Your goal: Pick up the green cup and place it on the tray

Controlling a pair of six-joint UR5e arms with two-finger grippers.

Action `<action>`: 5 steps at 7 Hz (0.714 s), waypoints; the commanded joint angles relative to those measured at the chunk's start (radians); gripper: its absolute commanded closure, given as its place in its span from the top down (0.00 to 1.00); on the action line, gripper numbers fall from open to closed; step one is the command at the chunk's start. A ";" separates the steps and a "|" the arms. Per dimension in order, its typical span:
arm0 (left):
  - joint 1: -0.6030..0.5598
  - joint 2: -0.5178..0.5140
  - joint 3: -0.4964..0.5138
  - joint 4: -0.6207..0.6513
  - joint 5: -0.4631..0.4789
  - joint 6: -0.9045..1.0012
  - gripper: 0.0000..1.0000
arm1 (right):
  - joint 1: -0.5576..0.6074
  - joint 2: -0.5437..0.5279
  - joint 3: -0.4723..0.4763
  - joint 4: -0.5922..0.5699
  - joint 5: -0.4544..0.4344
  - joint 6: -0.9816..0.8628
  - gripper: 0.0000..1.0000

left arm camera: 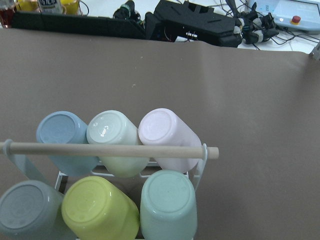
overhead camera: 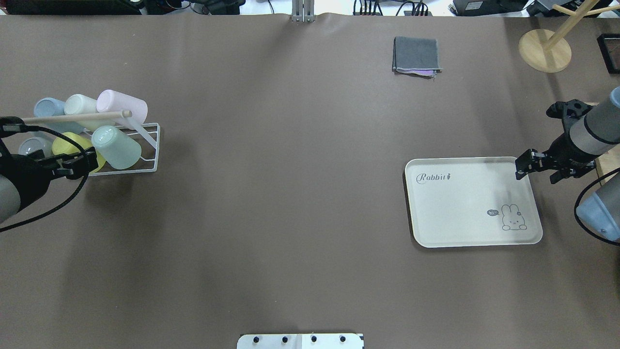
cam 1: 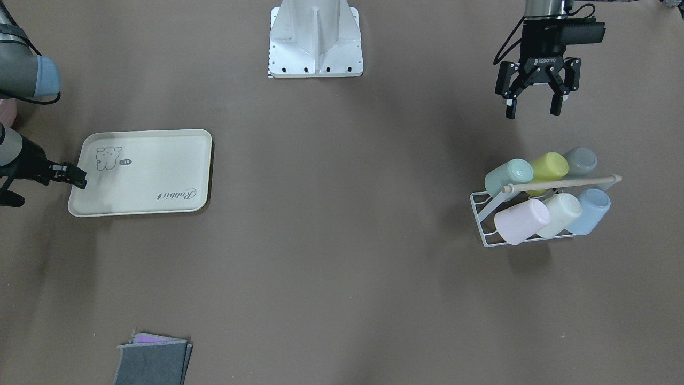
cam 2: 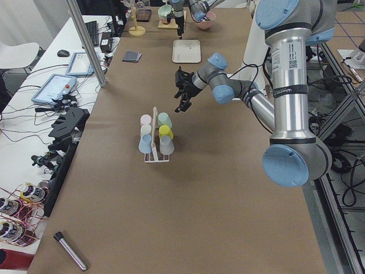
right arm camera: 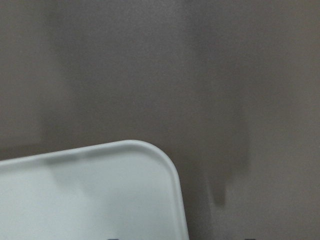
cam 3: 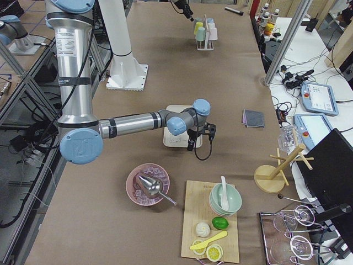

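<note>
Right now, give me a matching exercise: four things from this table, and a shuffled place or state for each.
Things:
1. green cup
2. tray
3. cloth
4. left pincer

Places or states:
A. open
B. folded
C. lying flat, bare
D. in the rack, beside the yellow cup

Pairs: 1-D, 2-C, 3-B, 4-A

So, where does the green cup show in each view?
Front-facing: green cup right side, upper left of rack.
Overhead: cup left side, rack's lower right.
Exterior left: cup centre, rack's upper right.
Exterior right: cup top, rack's lower left.
Left wrist: cup bottom centre.
Right wrist: not in it.
Landmark: the rack's wooden rod.
</note>
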 commanded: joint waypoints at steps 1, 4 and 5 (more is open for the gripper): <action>0.114 0.093 0.005 -0.010 0.192 0.007 0.98 | -0.011 -0.012 -0.001 0.036 0.001 0.002 0.77; 0.289 0.202 0.033 -0.007 0.495 0.012 0.98 | -0.027 -0.081 -0.001 0.123 0.003 0.006 0.75; 0.293 0.202 0.036 -0.004 0.508 0.135 0.98 | -0.027 -0.079 0.002 0.125 0.007 0.024 0.73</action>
